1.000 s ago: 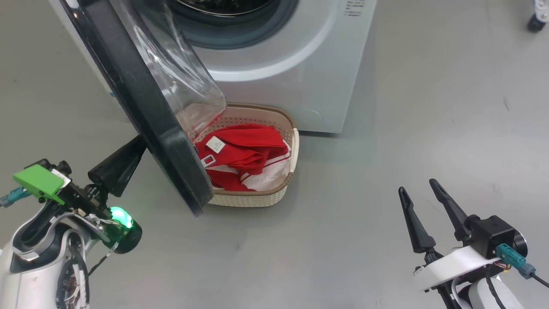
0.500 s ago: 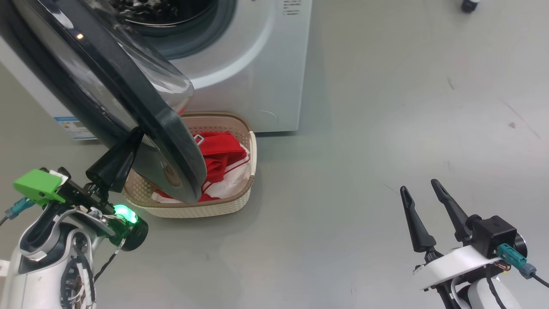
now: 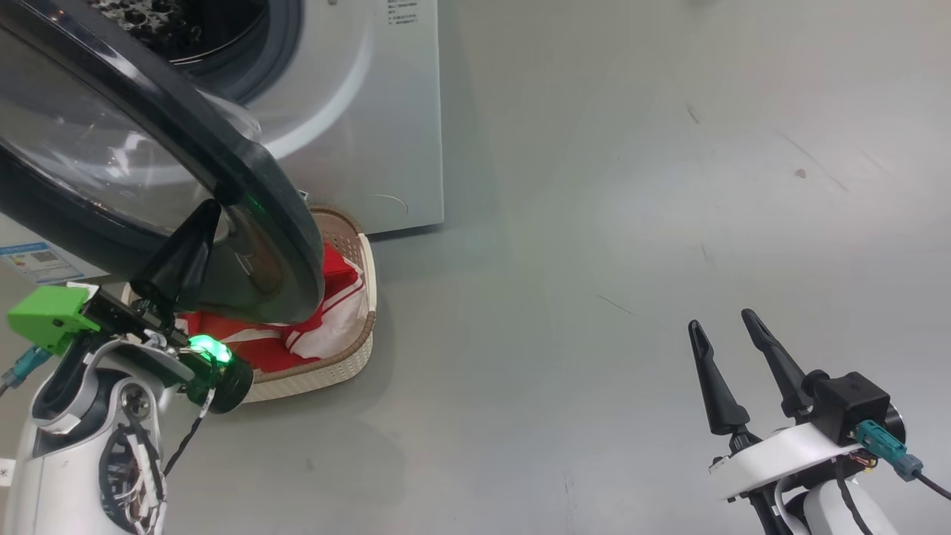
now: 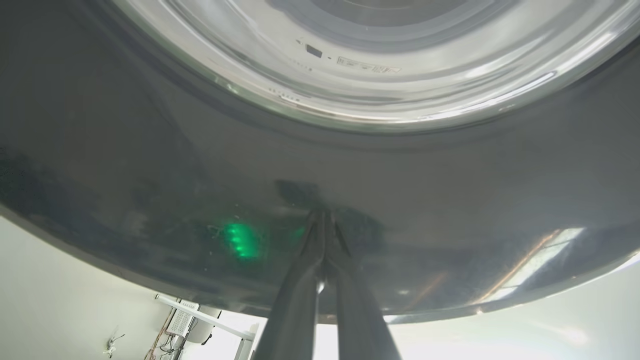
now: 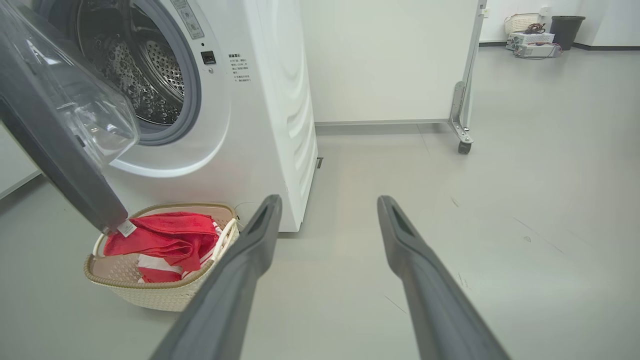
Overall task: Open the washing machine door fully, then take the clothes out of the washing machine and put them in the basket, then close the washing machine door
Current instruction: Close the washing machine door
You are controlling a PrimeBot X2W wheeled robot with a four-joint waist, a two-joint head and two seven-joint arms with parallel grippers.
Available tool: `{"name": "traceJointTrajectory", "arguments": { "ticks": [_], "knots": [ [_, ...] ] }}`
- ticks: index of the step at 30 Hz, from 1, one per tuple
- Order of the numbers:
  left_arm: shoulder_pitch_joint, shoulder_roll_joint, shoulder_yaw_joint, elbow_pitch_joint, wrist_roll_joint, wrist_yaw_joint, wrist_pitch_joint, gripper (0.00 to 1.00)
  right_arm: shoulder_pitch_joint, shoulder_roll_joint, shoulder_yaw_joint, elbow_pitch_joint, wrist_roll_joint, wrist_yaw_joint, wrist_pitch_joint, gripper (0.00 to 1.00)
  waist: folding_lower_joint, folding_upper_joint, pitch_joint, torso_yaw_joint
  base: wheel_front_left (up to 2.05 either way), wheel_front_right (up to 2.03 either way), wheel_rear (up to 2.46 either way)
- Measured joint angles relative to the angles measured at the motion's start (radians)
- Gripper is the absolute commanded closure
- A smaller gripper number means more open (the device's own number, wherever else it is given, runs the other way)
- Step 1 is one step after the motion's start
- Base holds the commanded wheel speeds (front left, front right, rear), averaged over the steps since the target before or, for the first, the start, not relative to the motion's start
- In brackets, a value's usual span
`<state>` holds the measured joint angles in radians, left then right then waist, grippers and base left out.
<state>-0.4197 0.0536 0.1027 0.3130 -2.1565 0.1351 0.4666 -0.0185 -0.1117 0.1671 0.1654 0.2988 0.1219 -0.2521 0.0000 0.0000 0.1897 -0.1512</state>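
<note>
Left end effector [image 3: 210,212] pinched together, tips touching washing machine door [image 3: 267,186] rim.

The left gripper [image 4: 322,220], fingers pressed together, touches its tips to the door [image 4: 150,165]'s glossy black rim below the glass window [image 4: 370,60].

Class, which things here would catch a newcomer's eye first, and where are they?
The black-rimmed washing machine door hangs open at the head view's upper left, the shut left pincer touching its rim. Below it, bright red clothes lie in the cream basket on the floor before the white washing machine.
</note>
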Motion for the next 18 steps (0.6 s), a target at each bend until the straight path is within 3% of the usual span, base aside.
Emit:
{"name": "traceJointTrajectory", "arguments": {
  "ticks": [18],
  "knots": [
    [-0.106,-0.009,0.074,0.056,-0.007,-0.019,-0.158,1.0,-0.012,0.021,-0.007,0.005,0.001,0.0,0.0,0.0,0.0,0.0,0.027,-0.154,0.0,0.0,0.0]
  ]
}}
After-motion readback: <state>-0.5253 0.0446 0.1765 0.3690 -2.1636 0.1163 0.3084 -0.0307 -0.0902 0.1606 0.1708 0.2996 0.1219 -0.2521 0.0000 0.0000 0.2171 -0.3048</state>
